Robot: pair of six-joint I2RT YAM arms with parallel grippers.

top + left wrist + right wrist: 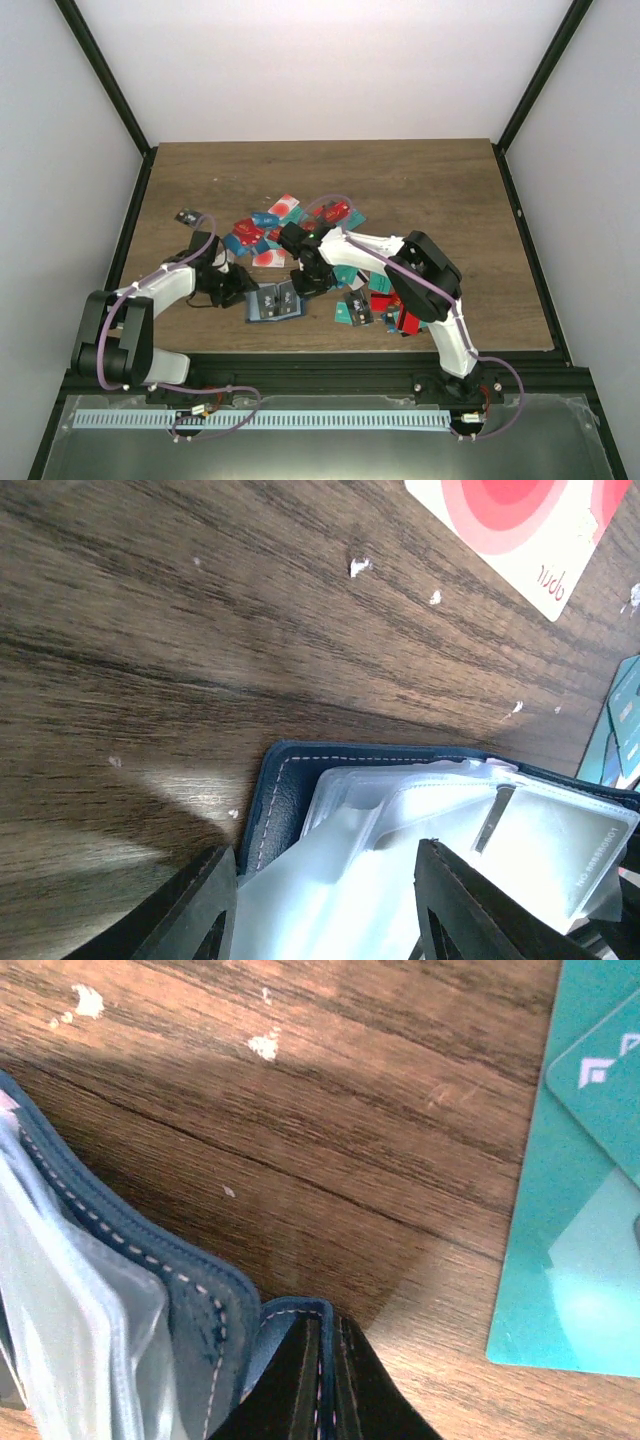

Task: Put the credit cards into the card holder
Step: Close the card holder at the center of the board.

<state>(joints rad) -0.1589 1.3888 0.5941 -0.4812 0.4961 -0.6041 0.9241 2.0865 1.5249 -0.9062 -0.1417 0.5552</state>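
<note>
Closest in, the right end effector [322, 1328] is clamped shut on the stitched navy edge of the card holder [205, 1310]. Beside it the left end effector [328, 855] straddles the clear sleeves [400, 815], jaws apart; whether they pinch I cannot tell. A thin-edge grip like that could slip, or drag the holder closed. Beyond both, the credit cards [335, 215] lie scattered across the table [430, 180].

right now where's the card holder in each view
top external: card holder lies open, low centre.
left wrist: card holder bottom centre to right, clear sleeves showing.
right wrist: card holder bottom left, stitched navy edge.
shared landmark: the wood table under it.
</note>
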